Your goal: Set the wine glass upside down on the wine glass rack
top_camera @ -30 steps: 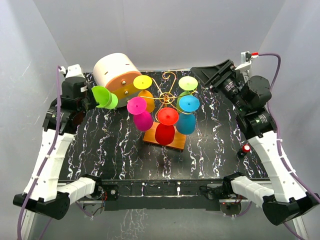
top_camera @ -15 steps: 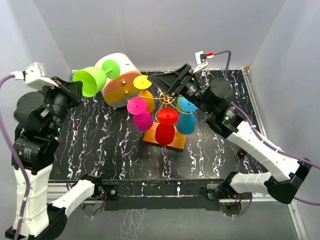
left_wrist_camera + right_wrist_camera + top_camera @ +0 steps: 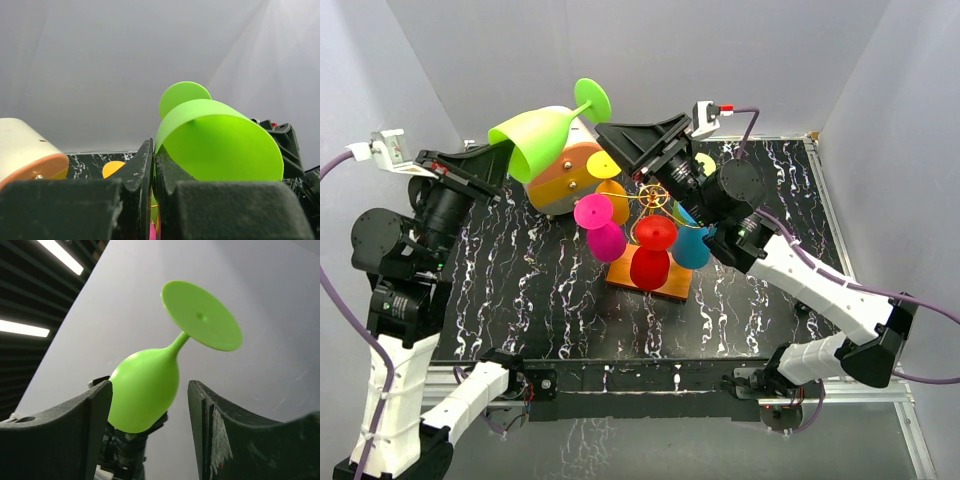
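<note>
Left gripper [image 3: 502, 152] clamped on rim of green wine glass [image 3: 542, 135], tilted foot-up, left of rack [image 3: 655, 195]; right gripper [image 3: 615, 135] apart, empty.

Around your work: one drum-shaped box and five coloured glasses on a marbled table.
You had the cream drum-shaped box [image 3: 563, 180] lying on its side at the back left of the black, white-veined table [image 3: 520, 290], its orange end turned toward the near edge. Just to its right, a pink glass [image 3: 601, 230], a red glass [image 3: 652, 252], a blue glass [image 3: 693, 247], a green glass and an orange glass [image 3: 614, 200] with a yellow foot were clustered bowl-down, feet up.
</note>
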### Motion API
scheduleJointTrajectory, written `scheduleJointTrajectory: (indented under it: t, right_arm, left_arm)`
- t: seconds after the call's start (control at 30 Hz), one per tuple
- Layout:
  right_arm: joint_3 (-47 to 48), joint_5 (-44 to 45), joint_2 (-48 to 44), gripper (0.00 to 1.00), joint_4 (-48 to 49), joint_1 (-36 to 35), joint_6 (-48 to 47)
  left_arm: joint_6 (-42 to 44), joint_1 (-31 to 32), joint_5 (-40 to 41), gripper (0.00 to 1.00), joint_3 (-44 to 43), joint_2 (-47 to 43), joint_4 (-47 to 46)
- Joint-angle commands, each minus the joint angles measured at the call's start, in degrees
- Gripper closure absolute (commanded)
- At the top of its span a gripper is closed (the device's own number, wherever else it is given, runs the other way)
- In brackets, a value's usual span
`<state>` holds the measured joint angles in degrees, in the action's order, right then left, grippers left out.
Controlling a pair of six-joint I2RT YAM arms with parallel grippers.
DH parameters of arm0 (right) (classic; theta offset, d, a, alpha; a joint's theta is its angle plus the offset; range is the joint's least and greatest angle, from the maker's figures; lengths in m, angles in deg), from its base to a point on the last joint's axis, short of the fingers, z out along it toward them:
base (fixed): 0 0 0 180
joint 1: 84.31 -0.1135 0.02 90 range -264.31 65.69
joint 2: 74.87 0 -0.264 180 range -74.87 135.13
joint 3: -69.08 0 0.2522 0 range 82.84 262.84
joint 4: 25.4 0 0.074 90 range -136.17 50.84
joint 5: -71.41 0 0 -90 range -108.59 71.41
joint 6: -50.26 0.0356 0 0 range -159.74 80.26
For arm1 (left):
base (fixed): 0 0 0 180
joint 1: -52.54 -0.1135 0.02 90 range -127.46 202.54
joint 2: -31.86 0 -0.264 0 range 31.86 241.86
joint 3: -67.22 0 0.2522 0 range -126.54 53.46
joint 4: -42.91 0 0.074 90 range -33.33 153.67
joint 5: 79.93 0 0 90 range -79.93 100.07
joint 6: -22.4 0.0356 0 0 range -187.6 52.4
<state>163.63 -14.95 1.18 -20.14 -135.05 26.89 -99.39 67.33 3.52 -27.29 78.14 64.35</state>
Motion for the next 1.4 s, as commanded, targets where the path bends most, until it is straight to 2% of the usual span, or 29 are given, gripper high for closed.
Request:
scheduleJointTrajectory:
  t: [0.0,0.33,0.6,0.8,0.97,1.17,1.3,1.33,1.37]
  right_arm:
    - [3.9,5.2,0.6,0.41,6.3,-3.1,6.4]
    - [5.7,17.8,1.4,0.45,4.8,-7.5,8.5]
    - [8.2,17.5,3.6,0.43,4.6,-8.4,5.8]
    - [9.1,18.6,4.2,0.47,5.7,-8.4,5.5]
    - [8.7,19.0,4.3,0.58,7.6,-8.4,5.2]
    - [7.3,16.8,4.3,0.77,10.3,-8.4,5.5]
    - [5.4,16.8,3.8,0.94,12.8,-8.4,5.0]
    - [4.8,16.6,3.7,0.98,14.2,-8.4,4.4]
    - [4.3,16.4,3.6,1.00,15.4,-8.4,4.0]
  left_arm:
    - [-3.2,-0.1,-4.8,1.00,3.4,-0.8,-13.0]
    - [-3.2,-0.1,-7.5,1.00,6.0,-0.6,-17.8]
    - [-3.0,-0.1,-11.1,1.00,6.4,-0.1,-19.9]
    - [-3.3,-0.2,-12.7,1.00,7.8,-0.6,-21.7]
    - [-3.0,-0.1,-13.9,1.00,8.7,-0.8,-22.7]
    - [-0.3,-0.2,-16.7,1.00,8.2,-0.7,-22.9]
    - [1.0,-0.2,-16.9,1.00,8.3,-1.4,-21.6]
    - [1.3,-0.2,-16.8,0.99,8.4,-1.6,-21.1]
    - [1.7,-0.2,-16.6,0.93,8.4,-1.9,-20.5]
